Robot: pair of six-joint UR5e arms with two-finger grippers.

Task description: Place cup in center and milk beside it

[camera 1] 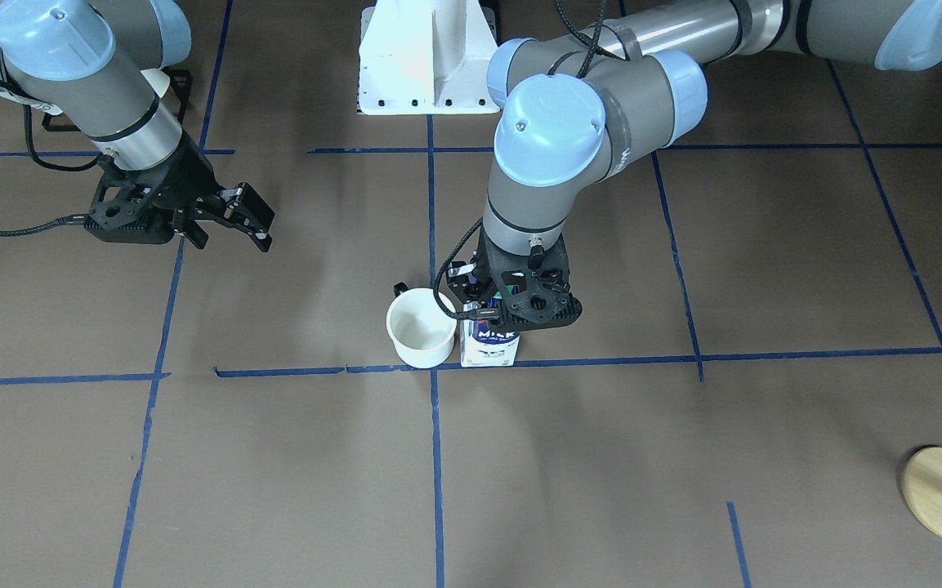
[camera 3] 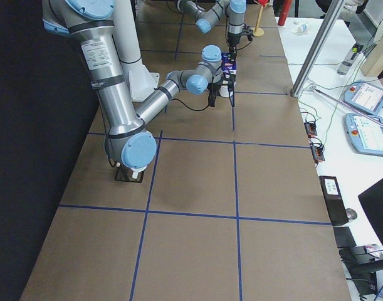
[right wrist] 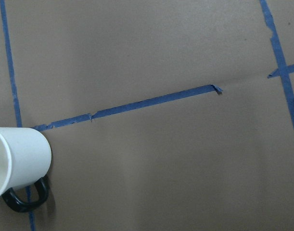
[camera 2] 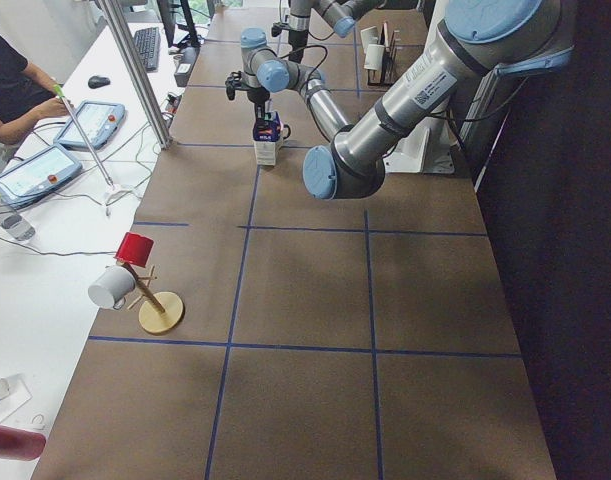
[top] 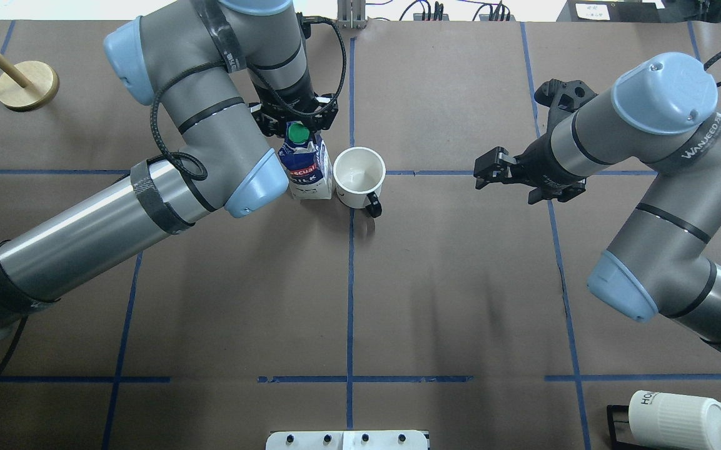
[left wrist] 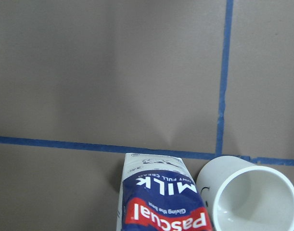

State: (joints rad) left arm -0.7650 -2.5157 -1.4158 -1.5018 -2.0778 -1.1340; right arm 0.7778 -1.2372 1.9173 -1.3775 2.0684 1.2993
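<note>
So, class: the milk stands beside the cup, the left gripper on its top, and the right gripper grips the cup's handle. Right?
No. The right gripper grips nothing: it hangs open, well clear of the cup, as the overhead view shows. The milk does stand beside the cup, the left gripper on its top.

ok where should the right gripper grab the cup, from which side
Come from above and pinch the rim wall of the cup on the side away from the milk. It stands upright, mouth open; the milk crowds the other side, and the handle is small.
</note>
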